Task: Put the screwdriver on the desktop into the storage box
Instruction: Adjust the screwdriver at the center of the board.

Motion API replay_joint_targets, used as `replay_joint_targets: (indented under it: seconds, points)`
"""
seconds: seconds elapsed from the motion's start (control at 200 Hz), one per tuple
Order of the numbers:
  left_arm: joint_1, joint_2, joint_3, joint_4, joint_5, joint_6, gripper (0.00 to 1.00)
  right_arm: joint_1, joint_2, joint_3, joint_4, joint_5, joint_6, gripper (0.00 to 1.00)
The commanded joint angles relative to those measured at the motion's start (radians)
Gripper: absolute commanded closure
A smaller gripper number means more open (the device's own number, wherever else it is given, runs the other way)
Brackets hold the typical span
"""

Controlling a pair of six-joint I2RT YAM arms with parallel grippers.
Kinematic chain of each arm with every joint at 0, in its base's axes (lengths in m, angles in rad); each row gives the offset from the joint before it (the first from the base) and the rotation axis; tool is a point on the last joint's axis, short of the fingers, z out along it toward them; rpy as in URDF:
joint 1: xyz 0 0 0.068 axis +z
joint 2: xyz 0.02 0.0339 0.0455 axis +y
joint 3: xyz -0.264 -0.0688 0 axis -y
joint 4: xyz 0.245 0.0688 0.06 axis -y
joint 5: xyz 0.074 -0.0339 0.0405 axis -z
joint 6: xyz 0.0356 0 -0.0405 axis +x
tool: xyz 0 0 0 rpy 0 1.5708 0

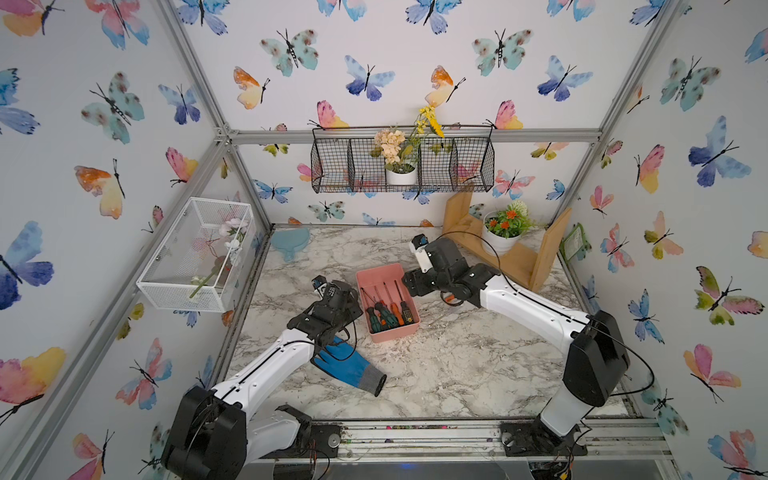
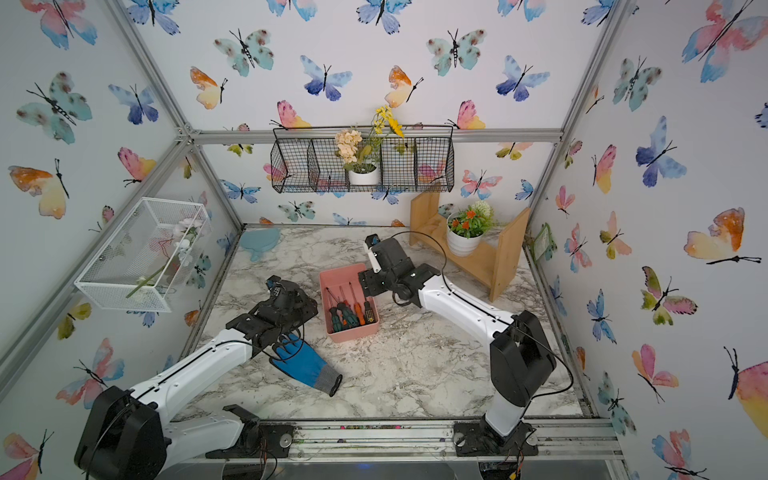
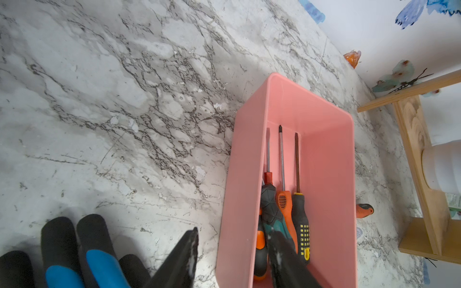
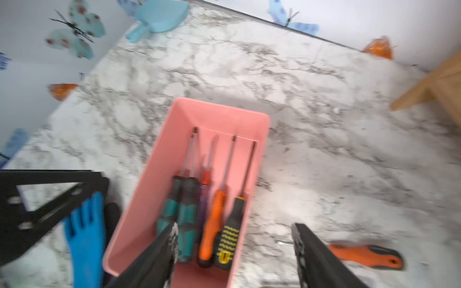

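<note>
A blue glove [image 1: 349,365] lies on the marble surface [image 1: 457,374] at 7 o'clock from the pink box [image 1: 395,332]. The left tool [image 3: 234,234] stands half open and empty, one finger outside the box's 9 o'clock wall, the other over the inside. Several screwdrivers [image 1: 390,311] lie side by side in the box, handles toward 6 o'clock. The right tool [image 4: 234,228] gapes wide, holding nothing, at the box's 2 o'clock side. One orange-handled screwdriver [image 4: 364,256] lies on the surface near the box, at 3 o'clock.

Jaws: left hand [image 3: 233,246] part-spread, right hand [image 4: 235,234] spread wide.
</note>
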Motion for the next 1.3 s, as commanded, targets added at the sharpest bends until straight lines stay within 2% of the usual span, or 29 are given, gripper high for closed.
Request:
replay_joint_targets:
  seconds: [0.0, 0.21, 0.315, 0.45, 0.516, 0.801, 1.061, 1.296]
  points:
    - [0.008, -0.012, -0.002, 0.001, 0.003, 0.012, 0.49, -0.078, 0.071, -0.017, -0.203, -0.025, -0.277, 0.25]
    - [0.006, -0.022, 0.004, -0.012, 0.007, 0.022, 0.49, -0.104, 0.108, -0.078, -0.203, -0.002, -0.369, 0.26]
    - [0.006, -0.034, -0.002, -0.016, 0.001, 0.024, 0.49, -0.136, 0.163, -0.041, -0.224, 0.042, -0.293, 0.28]
    - [0.006, -0.038, -0.013, -0.010, 0.005, 0.019, 0.49, -0.154, 0.260, 0.041, -0.311, 0.083, -0.191, 0.39]
    - [0.006, -0.040, -0.014, -0.009, 0.005, 0.016, 0.49, -0.154, 0.278, 0.043, -0.309, 0.105, -0.171, 0.42]
    - [0.007, -0.045, -0.013, -0.011, 0.005, 0.014, 0.49, -0.155, 0.275, 0.046, -0.300, 0.106, -0.202, 0.42]
    - [0.006, -0.043, -0.011, -0.010, 0.010, 0.014, 0.49, -0.155, 0.258, 0.016, -0.285, 0.285, -0.130, 0.44]
    - [0.007, -0.032, -0.007, -0.005, 0.017, 0.013, 0.49, -0.154, 0.260, 0.001, -0.265, 0.280, -0.117, 0.43]
